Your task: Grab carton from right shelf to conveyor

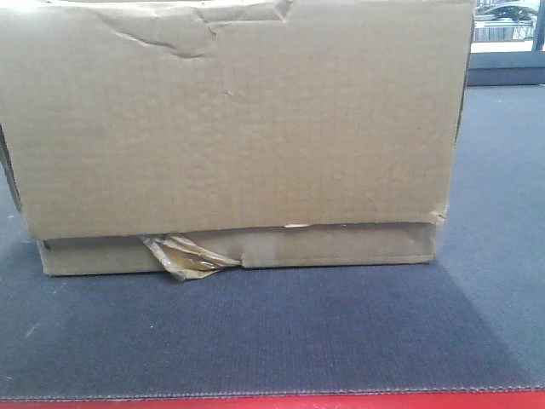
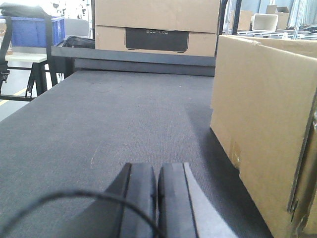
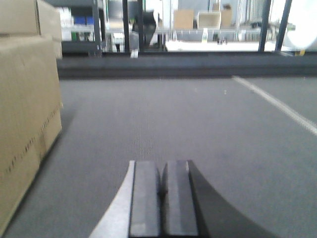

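Now we judge the job nearly done: the carton (image 1: 238,128) rests on the conveyor (image 1: 272,341), our left claw (image 2: 157,198) and right claw (image 3: 162,198) pressed together, empty, flanking it

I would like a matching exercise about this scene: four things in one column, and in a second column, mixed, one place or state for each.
Things:
1. carton
2. tape strip
3. left pincer
4. red edge strip

Places or states:
A. runs along the near border of the conveyor
B. shut, holding nothing, low over the belt with the carton on its right
C. twisted, sticking out at the lower front of the box
D. standing on the dark belt, top edge creased

Pairs: 1-D, 2-C, 3-B, 4-A
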`<move>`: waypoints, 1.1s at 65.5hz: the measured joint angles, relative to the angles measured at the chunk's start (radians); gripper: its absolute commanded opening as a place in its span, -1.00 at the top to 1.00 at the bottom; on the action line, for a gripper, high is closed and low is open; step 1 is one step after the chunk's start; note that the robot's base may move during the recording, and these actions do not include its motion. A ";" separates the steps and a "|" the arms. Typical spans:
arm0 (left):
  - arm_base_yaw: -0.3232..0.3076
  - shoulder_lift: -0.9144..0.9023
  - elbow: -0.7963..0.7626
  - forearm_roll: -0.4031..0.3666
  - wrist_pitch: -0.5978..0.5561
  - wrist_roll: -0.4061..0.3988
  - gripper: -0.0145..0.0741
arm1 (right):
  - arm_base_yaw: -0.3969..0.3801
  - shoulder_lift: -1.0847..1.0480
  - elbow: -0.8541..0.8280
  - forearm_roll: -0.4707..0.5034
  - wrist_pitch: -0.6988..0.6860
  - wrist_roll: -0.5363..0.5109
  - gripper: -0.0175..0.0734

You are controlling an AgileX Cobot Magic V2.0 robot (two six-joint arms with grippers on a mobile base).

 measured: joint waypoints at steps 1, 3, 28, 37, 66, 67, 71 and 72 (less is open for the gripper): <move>0.000 0.000 0.000 0.000 0.000 0.000 0.64 | 0.000 0.000 0.002 0.000 0.000 0.000 0.77; 0.000 0.000 0.000 0.000 0.000 0.000 0.64 | 0.000 -0.002 0.007 0.000 0.000 0.000 0.77; 0.000 0.000 0.000 0.000 0.000 0.000 0.64 | 0.000 -0.002 0.009 0.000 0.002 -0.001 0.77; 0.000 0.000 0.000 0.000 0.000 0.000 0.64 | 0.000 -0.002 0.009 0.000 0.002 -0.001 0.77; 0.000 0.000 0.000 0.000 0.000 0.000 0.64 | 0.000 -0.002 0.009 0.000 0.002 -0.002 0.77; 0.000 0.000 0.000 0.000 0.000 0.000 0.64 | 0.000 -0.002 0.009 0.000 0.002 -0.002 0.77; 0.000 0.000 0.000 0.000 0.000 0.000 0.64 | 0.000 -0.002 0.009 0.000 0.002 -0.002 0.77; 0.000 0.000 0.000 0.000 0.000 0.000 0.64 | 0.000 -0.002 0.009 0.000 0.002 -0.002 0.77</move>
